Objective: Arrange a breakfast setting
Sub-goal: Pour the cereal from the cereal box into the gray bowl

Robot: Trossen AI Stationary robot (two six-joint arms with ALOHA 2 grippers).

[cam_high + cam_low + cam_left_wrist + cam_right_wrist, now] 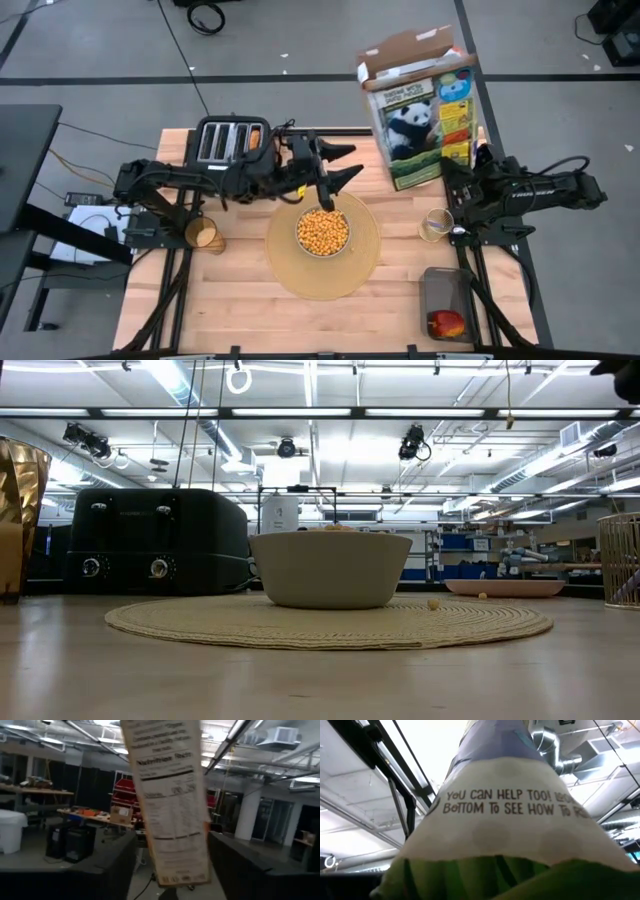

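A pale bowl (322, 232) full of cereal stands on the round tan placemat (290, 270) at the table's middle. A panda cereal box (420, 110), top flaps open, is up in the air over the far right of the table. My right gripper (458, 175) is shut on it at its near right corner. My left gripper (354, 163) hovers open above the bowl's far side. It faces the box's narrow nutrition panel (167, 810), which shows between its fingers without touching. An amber cup (205, 237) stands at the left. My right gripper holds the cereal box near its lower right corner (452, 170), coming from the table's right side. The box (510, 835) fills its wrist view and hides the fingers. The box is lifted clear of the table, tilted, with its open top toward the far edge.
A black toaster (228, 140) stands at the far left. A wire cup (436, 224) stands right of the placemat. A dark container holding a red apple (446, 322) sits at the near right. A pink plate (505, 588) shows low at the right behind the bowl.
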